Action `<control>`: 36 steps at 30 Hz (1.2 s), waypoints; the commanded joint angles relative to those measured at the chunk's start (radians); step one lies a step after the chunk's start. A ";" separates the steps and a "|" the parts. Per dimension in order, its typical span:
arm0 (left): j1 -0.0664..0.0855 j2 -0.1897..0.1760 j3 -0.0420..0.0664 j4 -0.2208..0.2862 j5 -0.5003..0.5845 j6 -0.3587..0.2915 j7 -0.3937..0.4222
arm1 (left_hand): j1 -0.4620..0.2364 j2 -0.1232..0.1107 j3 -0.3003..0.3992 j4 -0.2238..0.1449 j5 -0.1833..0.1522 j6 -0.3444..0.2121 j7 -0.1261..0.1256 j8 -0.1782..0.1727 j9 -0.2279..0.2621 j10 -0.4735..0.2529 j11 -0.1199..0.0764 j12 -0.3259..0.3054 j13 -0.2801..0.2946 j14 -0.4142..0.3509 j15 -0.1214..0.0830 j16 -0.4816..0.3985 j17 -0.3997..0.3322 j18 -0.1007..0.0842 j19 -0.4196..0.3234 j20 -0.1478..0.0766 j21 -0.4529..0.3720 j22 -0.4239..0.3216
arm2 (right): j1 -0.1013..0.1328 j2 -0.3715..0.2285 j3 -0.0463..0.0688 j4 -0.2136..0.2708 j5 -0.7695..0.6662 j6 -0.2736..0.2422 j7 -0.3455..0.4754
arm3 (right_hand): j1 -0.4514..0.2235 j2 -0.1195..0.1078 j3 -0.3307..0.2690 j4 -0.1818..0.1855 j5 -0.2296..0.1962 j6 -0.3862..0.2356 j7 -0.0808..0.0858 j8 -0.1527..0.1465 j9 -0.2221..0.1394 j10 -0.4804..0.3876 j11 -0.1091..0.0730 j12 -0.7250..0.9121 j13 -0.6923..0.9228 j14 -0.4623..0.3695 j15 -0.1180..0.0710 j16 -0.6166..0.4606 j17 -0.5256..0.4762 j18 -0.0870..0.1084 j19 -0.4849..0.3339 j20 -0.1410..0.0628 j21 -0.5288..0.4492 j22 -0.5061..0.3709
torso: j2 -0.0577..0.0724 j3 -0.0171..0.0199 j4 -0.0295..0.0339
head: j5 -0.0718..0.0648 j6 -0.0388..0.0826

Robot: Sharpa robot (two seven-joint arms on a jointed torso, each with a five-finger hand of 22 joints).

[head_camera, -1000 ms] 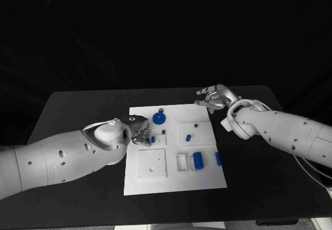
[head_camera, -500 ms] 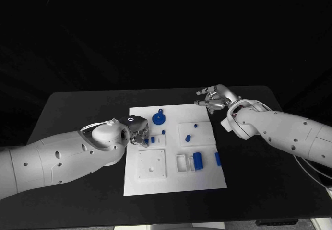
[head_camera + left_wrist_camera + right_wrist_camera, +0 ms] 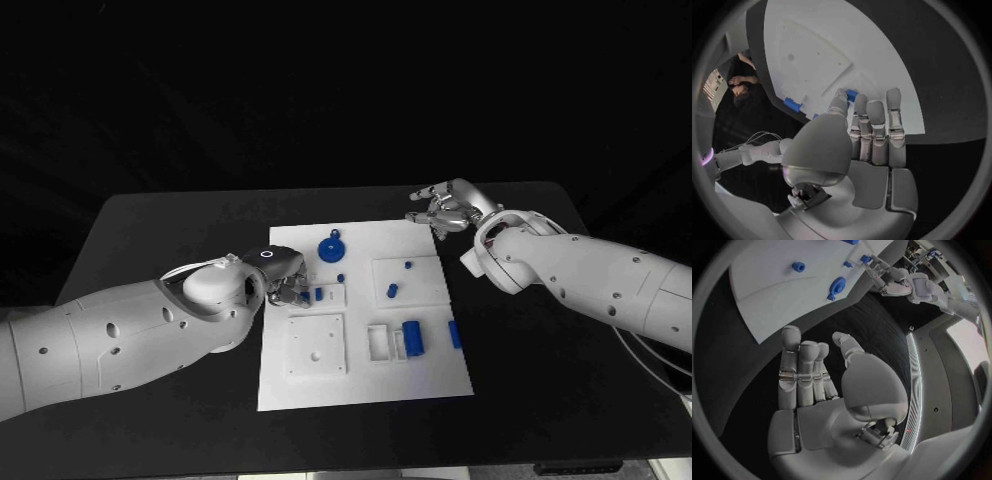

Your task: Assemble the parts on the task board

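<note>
white plastic, the task board [image 3: 433,375] lies in the middle of the black table [image 3: 173,215], with small blue parts standing in it or lying on it. the left hand [image 3: 287,279] hangs over the board's left edge, fingers pointing toward a short blue peg [image 3: 317,293] just past its fingertips, in a small raised frame; the head view seems to show another blue bit right at the fingers, but i cannot tell whether the hand holds it. in the left wrist view the fingers [image 3: 876,127] lie straight and close together over the board [image 3: 811,45], with blue pieces [image 3: 792,104] just beyond their tips, and the grip is not shown there either.

the right hand [image 3: 449,209] is off the board, just past its far right corner, over bare table. it holds nothing; in the right wrist view its fingers [image 3: 799,367] are stretched out and the thumb stands apart.

between the two hands a round blue part with a tab [image 3: 332,247] lies near the far edge, nearer the left hand. a small stub [image 3: 408,264] and a slanted peg [image 3: 391,289] sit in a square toward the right hand. nearer the robot than either hand stand a long blue block [image 3: 413,335] and a bar [image 3: 454,333]
</note>
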 commanded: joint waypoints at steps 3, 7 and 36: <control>-0.008 -0.010 -0.007 -0.005 0.018 0.006 0.015 | 0.017 0.029 0.003 0.009 0.010 -0.014 0.008 -0.015 -0.017 0.003 0.008 -0.010 -0.002 0.003 0.004 -0.011 -0.003 0.012 0.005 0.002 -0.011 0.016 | -0.001 0.000 0.000 0.001 -0.002 0.013 0.010 | -0.013 0.000 0.003 -0.002 0.005 0.009 0.002 -0.001 0.001 0.005 -0.004 0.007 0.004 0.008 -0.004 0.003 0.004 0.013 0.036 -0.001 0.002 0.033 | 0.000 0.0000 -0.0001 | 0.000 0.001; -0.008 -0.015 -0.007 -0.001 0.024 -0.001 0.025 | 0.024 0.043 0.006 0.012 0.012 -0.027 0.013 -0.025 -0.020 0.001 0.010 -0.013 -0.004 0.003 0.005 -0.015 -0.005 0.014 0.006 0.004 -0.015 0.015 | -0.001 -0.001 0.000 0.001 -0.002 0.013 0.010 | -0.013 0.000 0.003 -0.002 0.005 0.009 0.002 -0.001 0.001 0.005 -0.004 0.007 0.004 0.008 -0.004 0.003 0.004 0.013 0.036 -0.001 0.002 0.033 | 0.000 -0.0002 0.0000 | 0.000 0.003; -0.008 -0.036 -0.007 0.020 0.040 -0.012 0.064 | 0.088 0.131 0.060 -0.012 0.133 -0.023 0.021 -0.078 -0.019 -0.009 0.017 -0.032 -0.012 0.000 0.010 -0.034 -0.008 0.020 0.010 0.010 -0.047 0.018 | -0.004 -0.002 0.000 0.000 -0.002 0.014 0.012 | -0.013 0.000 0.002 -0.002 0.007 0.008 0.003 -0.001 0.001 0.005 -0.004 0.007 0.004 0.008 -0.005 0.003 0.005 0.013 0.036 -0.001 0.001 0.032 | 0.000 0.0008 -0.0006 | 0.000 0.010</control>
